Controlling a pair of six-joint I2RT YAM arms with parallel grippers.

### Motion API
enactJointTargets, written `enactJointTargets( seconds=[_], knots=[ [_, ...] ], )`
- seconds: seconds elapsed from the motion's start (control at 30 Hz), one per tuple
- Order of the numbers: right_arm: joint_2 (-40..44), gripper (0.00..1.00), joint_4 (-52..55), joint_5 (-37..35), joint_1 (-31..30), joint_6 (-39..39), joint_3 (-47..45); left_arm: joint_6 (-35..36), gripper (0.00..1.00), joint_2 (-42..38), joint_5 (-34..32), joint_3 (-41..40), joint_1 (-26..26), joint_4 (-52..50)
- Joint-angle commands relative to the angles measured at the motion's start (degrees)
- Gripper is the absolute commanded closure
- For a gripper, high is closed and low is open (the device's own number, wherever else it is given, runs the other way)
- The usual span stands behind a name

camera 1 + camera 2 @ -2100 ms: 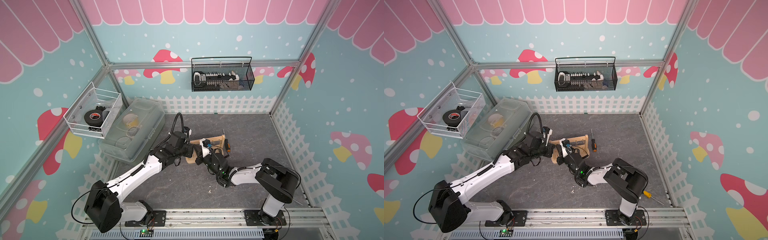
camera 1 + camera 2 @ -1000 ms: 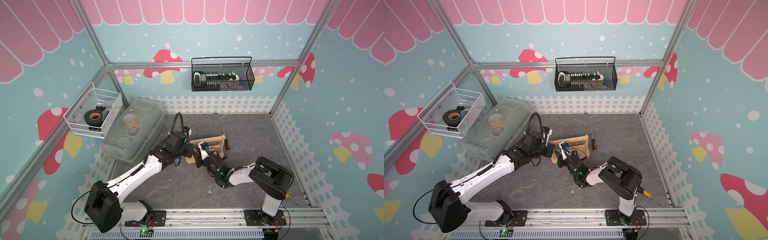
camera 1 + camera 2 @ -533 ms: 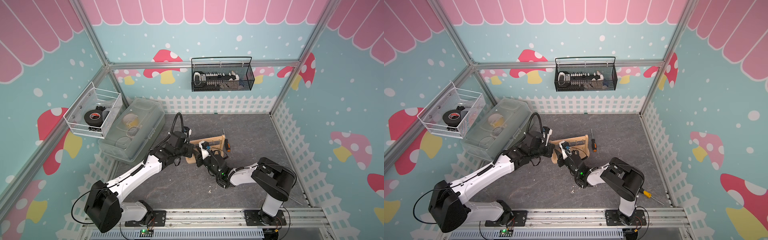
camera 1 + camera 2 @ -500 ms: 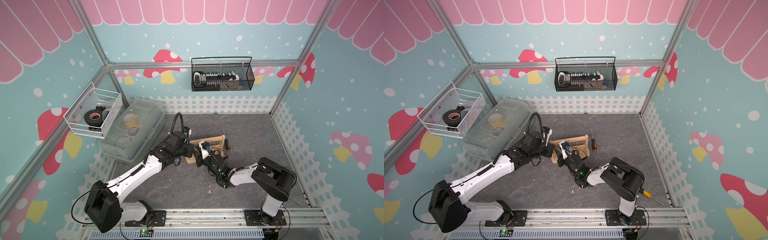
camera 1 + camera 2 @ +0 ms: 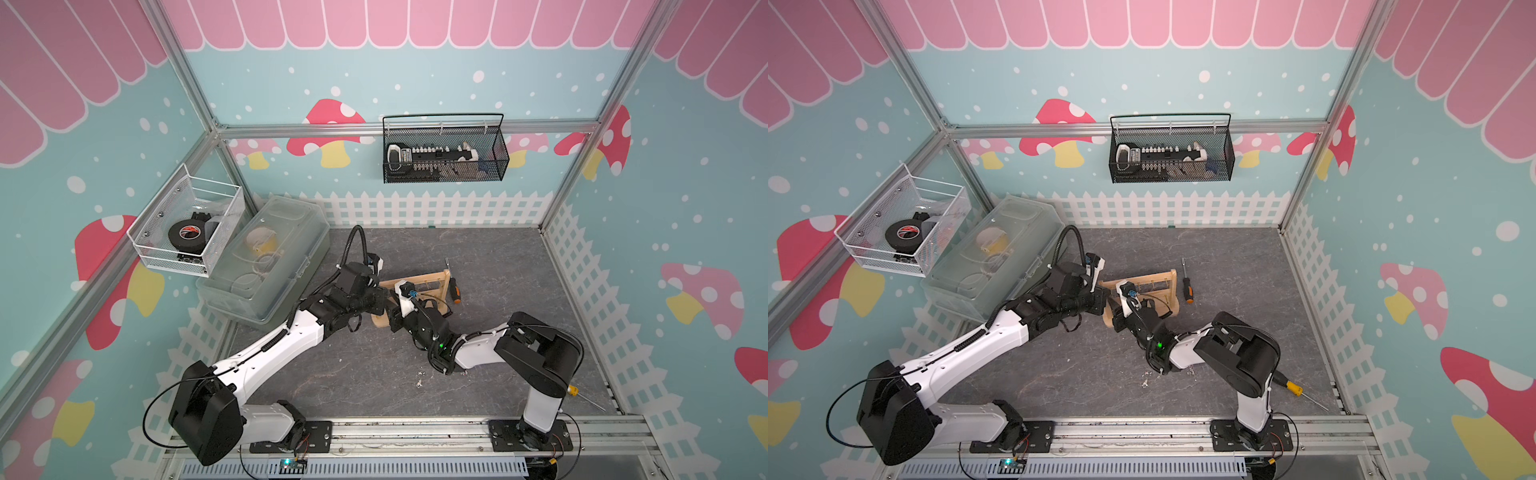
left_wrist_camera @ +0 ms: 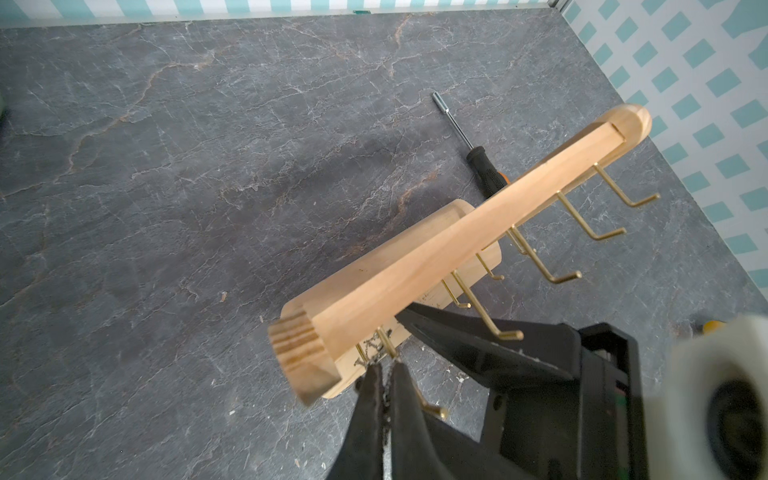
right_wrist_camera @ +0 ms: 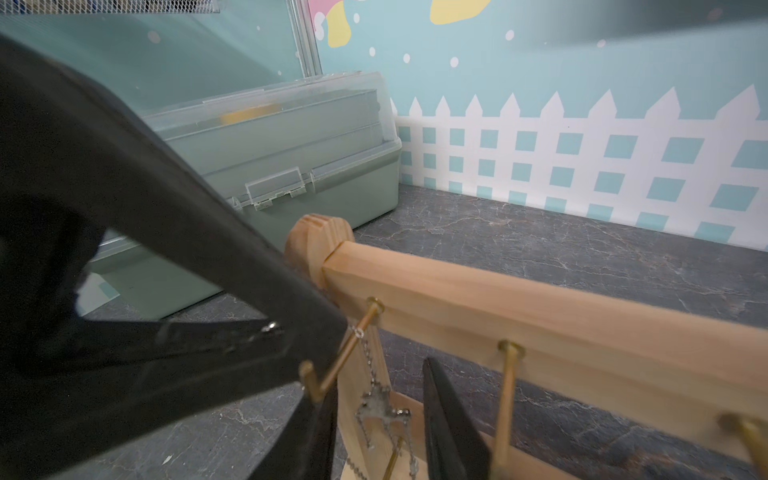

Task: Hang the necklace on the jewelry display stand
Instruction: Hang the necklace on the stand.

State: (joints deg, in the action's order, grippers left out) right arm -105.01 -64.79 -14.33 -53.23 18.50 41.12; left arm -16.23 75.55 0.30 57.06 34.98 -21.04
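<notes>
Grey stone-look desk (image 5: 498, 257) carries the jewelry display stand (image 5: 432, 277) near centre. Necklace (image 7: 376, 405) hangs from the stand's 9 o'clock end peg — left end effector (image 6: 384, 390) pinched tight on its chain, right end effector (image 7: 374, 390) narrowly parted, straddling it.

No legible text or labels

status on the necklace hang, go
Left gripper shut on the necklace. Right gripper open, fingers flanking the hanging chain. Necklace draped over the end peg of the jewelry display stand. Screwdriver beyond the stand, not in the way.
</notes>
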Motion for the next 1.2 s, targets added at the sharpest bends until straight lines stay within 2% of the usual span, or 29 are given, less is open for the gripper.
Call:
enactJointTargets(
  seconds=[0.0,0.27,0.63,0.7,0.97,1.17],
  knots=[
    [-1.7,0.65,-5.4,-2.5,0.3,0.5,0.9,1.0,1.0,-0.1,1.2,1.8,-0.2,-0.1],
    [-1.9,0.72,-5.4,-2.5,0.3,0.4,1.1,0.9,1.0,-0.1,1.2,1.8,-0.2,-0.2],
    [-1.2,0.93,-4.6,-0.5,0.3,0.8,1.1,0.6,1.0,-0.1,0.6,2.0,-0.1,-0.3],
    [-0.4,0.95,-3.8,-0.3,0.3,0.8,0.9,0.5,0.92,0.0,0.4,2.0,-0.2,-0.3],
    [1.0,0.98,-3.1,-0.6,0.3,1.2,-0.4,0.2,0.76,-0.4,-0.7,1.7,-0.1,-0.6],
    [2.2,1.0,-1.2,-1.0,0.3,0.9,-0.7,-1.2,0.73,-2.6,-3.3,1.5,-0.2,-1.5]
  ],
)
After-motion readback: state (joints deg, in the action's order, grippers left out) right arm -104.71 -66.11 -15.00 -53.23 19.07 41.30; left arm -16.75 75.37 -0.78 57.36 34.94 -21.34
